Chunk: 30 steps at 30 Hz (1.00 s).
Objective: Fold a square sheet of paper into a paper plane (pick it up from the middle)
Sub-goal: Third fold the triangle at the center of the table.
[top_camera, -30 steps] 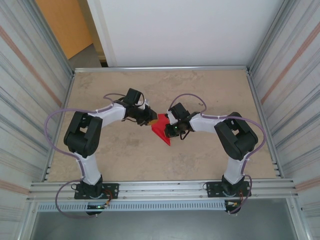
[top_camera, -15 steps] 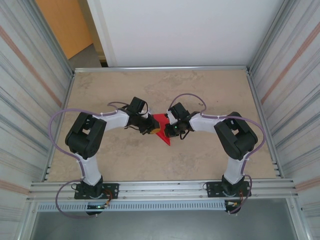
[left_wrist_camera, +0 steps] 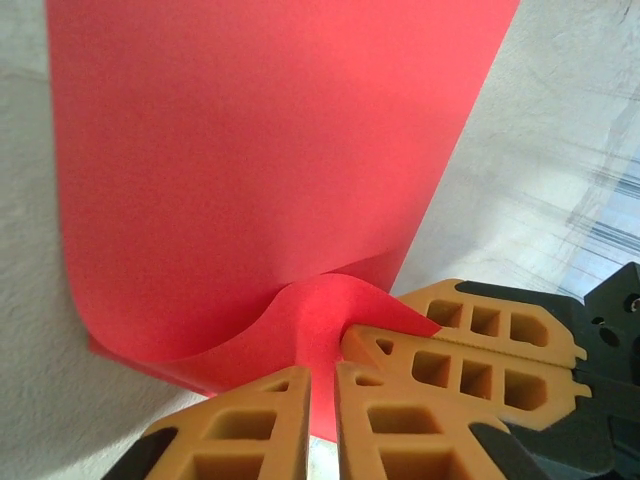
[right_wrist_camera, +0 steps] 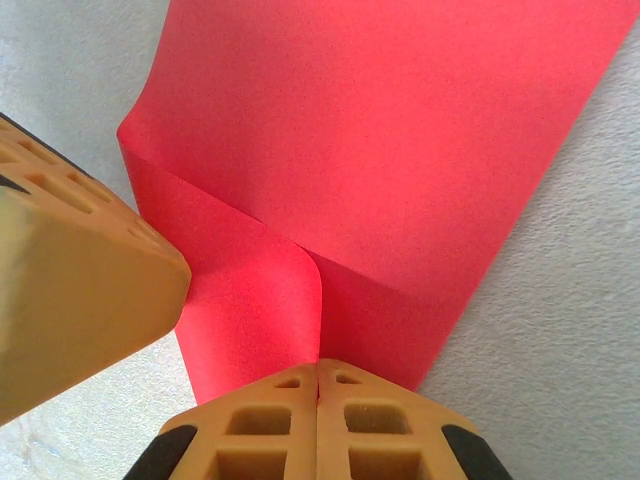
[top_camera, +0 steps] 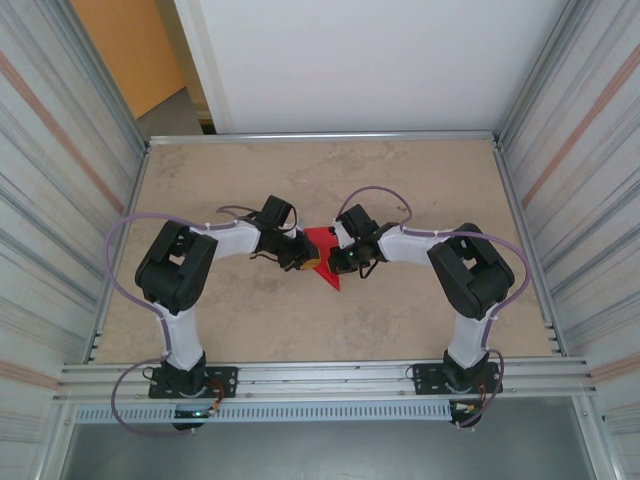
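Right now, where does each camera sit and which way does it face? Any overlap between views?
Top: fixed above and behind the arms, looking down on the table; shows both arms, with the left hand and right hand meeting at the red paper.
Left wrist: on the left arm, looking along its own fingers at the paper.
Right wrist: on the right arm, looking past its own closed fingers at the paper.
Shared: both wrist views show the paper's curled fold and a finger of the other hand.

The mottled beige bench (top_camera: 250,170) carries one red square sheet of paper (top_camera: 326,270), near the bench's middle, partly curled.
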Available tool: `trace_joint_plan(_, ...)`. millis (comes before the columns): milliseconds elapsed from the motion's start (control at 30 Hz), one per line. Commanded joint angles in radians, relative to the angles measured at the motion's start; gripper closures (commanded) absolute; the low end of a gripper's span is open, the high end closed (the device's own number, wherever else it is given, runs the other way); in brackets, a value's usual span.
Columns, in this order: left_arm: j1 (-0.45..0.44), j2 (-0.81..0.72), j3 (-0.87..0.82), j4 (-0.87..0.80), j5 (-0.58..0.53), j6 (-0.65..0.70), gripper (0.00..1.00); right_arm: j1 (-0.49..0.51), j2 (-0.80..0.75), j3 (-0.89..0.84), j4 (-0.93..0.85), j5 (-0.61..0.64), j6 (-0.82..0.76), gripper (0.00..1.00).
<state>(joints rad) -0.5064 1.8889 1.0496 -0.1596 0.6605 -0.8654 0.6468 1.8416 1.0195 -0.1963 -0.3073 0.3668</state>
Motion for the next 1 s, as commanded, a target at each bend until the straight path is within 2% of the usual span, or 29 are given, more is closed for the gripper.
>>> trace_joint_plan(0,-0.008,0.006,0.004,-0.016,-0.007,0.002,0.86,0.005,0.041,0.002,-0.054,0.032,0.02,0.95)
trace_joint_plan(967,-0.007,0.031,-0.021,-0.04,-0.059,0.001,0.86,0.007,0.041,0.004,-0.055,0.03,0.023,0.93)
